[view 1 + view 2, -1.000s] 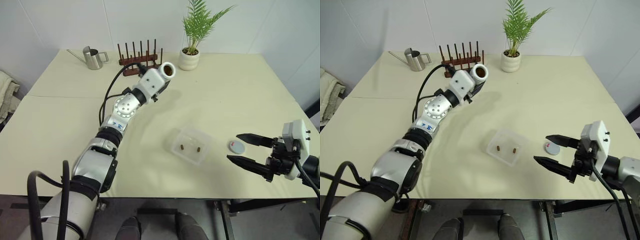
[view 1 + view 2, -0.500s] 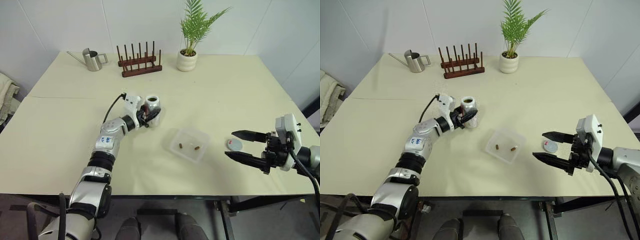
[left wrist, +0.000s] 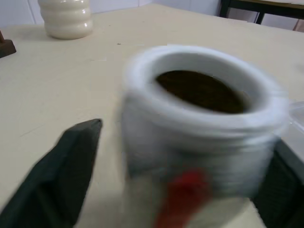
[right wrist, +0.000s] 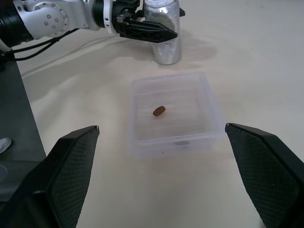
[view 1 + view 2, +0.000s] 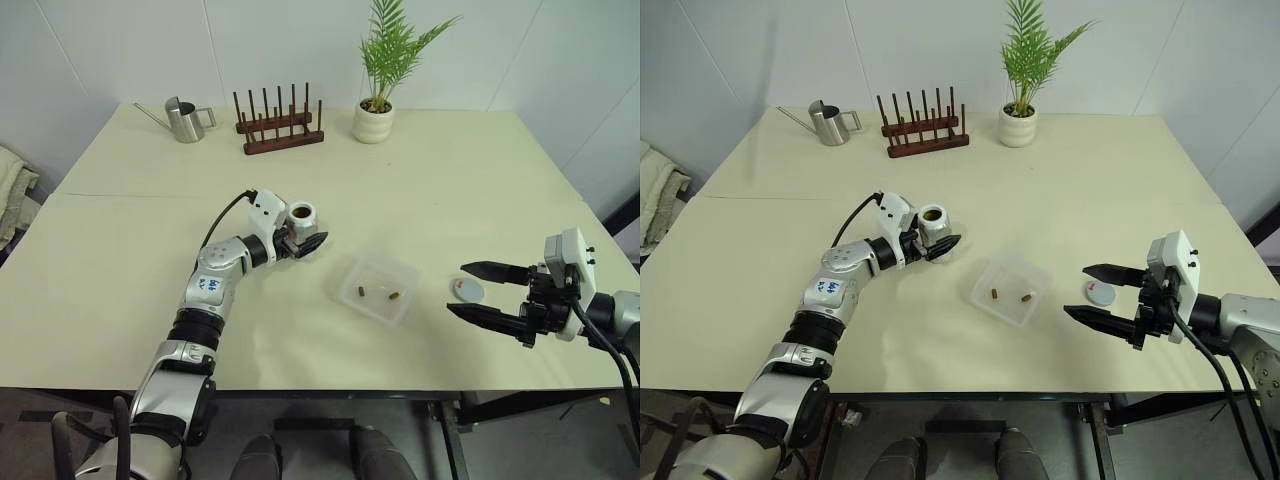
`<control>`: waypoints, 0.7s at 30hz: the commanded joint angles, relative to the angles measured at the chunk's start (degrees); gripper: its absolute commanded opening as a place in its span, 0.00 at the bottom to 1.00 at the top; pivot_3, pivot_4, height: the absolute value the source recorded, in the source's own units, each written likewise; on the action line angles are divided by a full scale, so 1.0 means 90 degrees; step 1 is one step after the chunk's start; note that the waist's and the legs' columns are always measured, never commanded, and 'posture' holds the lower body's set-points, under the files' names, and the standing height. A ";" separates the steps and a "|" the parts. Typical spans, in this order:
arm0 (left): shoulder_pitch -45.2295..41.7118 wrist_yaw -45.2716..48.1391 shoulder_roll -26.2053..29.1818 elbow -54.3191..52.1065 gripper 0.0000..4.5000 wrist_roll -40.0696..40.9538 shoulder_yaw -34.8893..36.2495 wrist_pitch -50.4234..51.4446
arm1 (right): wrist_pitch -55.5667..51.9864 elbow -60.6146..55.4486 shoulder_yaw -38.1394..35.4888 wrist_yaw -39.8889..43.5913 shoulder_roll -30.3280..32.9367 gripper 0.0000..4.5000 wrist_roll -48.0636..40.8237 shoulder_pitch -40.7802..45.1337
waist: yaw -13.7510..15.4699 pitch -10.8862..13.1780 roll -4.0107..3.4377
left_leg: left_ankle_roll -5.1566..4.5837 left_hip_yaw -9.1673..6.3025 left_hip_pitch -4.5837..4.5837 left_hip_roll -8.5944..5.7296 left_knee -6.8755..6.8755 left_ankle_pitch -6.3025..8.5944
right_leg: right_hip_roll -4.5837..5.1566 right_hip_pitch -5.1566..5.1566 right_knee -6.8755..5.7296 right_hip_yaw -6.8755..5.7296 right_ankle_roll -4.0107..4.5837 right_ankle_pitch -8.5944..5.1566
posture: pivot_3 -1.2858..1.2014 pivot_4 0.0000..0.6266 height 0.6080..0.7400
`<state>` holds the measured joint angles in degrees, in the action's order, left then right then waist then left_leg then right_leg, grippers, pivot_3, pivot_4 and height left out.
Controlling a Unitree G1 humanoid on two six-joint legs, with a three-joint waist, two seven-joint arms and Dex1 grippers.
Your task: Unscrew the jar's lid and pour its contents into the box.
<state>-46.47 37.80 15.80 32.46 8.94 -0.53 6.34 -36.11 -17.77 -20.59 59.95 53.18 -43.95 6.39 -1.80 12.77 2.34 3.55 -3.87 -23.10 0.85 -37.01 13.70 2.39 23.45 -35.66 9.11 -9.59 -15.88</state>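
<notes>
At frame centre the open jar (image 5: pixel 302 222) stands upright on the worktop (image 5: pixel 120 260) between the spread fingers of the left gripper (image 5: pixel 304 243), which could topple it withdrawing; right gripper (image 5: pixel 482 292) spread, empty, beside the box (image 5: pixel 377 289).

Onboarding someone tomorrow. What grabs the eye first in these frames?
The left hand, mid-table, with its black fingers open either side of the upright, lidless jar. Next, the clear box nearer the front edge with two brown pieces in it. The grey lid lies to its right, by the open right hand.
</notes>
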 commanded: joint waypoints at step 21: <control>0.1473 0.1142 0.1768 -0.3437 0.99 0.0776 0.0339 0.2074 | 0.0075 -0.0102 -0.0339 0.0167 0.0166 1.00 -0.0038 -0.0102 | -0.0075 -0.0001 -0.0003 | 0.0000 0.0000 -0.0001 0.0003 0.0006 0.0000 | 0.0000 0.0001 0.0006 -0.0001 0.0005 -0.0003 | 0.52 0.24 1.00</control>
<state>-33.46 44.78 29.67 5.27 13.16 0.27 23.74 -36.04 -17.86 -20.94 60.71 53.37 -43.92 5.54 -2.48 12.76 2.32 3.55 -3.86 -23.12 0.88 -36.96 13.70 2.39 23.46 -35.57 9.10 -9.53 -15.91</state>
